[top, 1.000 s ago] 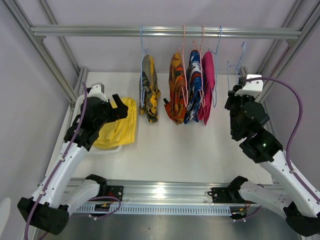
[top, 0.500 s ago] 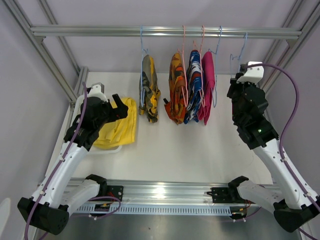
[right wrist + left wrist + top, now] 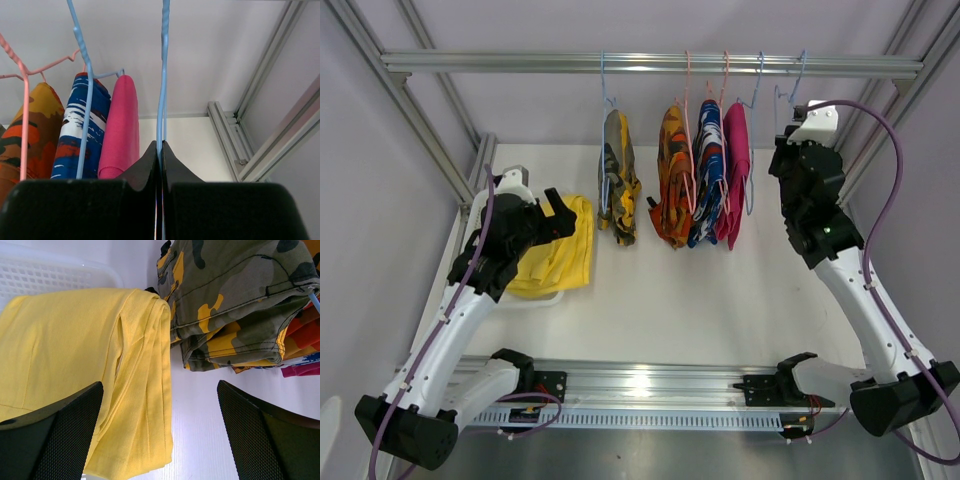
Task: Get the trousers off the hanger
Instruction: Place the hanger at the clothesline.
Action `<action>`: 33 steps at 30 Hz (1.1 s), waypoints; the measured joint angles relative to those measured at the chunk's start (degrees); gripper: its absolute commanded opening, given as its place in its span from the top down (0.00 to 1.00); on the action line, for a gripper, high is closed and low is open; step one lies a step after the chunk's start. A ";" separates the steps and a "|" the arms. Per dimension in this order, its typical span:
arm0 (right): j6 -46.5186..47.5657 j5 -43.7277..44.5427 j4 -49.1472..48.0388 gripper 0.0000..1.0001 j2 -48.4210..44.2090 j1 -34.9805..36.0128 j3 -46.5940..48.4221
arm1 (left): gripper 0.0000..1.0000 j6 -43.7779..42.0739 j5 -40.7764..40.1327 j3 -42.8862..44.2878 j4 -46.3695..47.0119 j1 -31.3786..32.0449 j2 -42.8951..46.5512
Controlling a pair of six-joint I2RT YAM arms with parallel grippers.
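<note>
Left side: your left gripper [image 3: 159, 385] hangs with its jaws spread wide and nothing between them. It sits just above the yellow trousers [image 3: 75, 355] without touching them. That pair is off its hanger, folded, and draped over the near corner of the white basket [image 3: 50, 275] at the left edge of the table [image 3: 700, 290].

Rail [image 3: 520, 63]: four pairs hang from it on thin wire hangers. From left to right you have the camouflage trousers [image 3: 618, 180], which hang alone, then a tight group of three. These are the orange patterned trousers [image 3: 672, 180], the blue-red-white trousers [image 3: 707, 170] and the magenta trousers [image 3: 736, 170]. The three touch one another. In your left wrist view the lower end of the camouflage pair sits just beside the yellow pair's folded edge.

Right side: your right gripper [image 3: 160, 147] is raised close under the right end of the rail, to the right of the magenta pair and apart from it. Its jaws are pinched fully together on the wire of a bare blue hanger [image 3: 162, 75], which carries no cloth. The wire runs straight up from between the fingertips. The hook reaches the height of the rail, but you cannot tell from these views whether it sits on the rail or hangs free of it
</note>
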State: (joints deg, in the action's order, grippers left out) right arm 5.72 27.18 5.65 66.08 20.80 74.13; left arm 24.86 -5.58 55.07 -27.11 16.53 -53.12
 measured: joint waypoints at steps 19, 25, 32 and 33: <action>-3.67 -4.13 -2.08 1.00 -0.22 -4.39 -3.89 | 0.01 0.02 0.46 0.00 0.00 -0.11 0.72; -4.37 -4.09 -3.02 1.00 -1.31 -4.44 -4.85 | 0.01 0.00 0.48 0.00 0.00 -0.11 0.92; -5.16 -3.93 -3.37 1.00 -1.42 -4.92 -4.94 | 0.01 0.00 0.48 0.00 0.00 -0.11 1.27; -5.25 -3.93 -3.37 1.00 -1.38 -5.09 -4.92 | 0.01 0.00 0.48 0.00 0.00 -0.11 1.31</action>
State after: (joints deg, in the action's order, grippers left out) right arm 0.47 23.24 2.28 64.71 15.70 69.21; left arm 24.86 -5.10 55.07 -27.11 16.43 -51.81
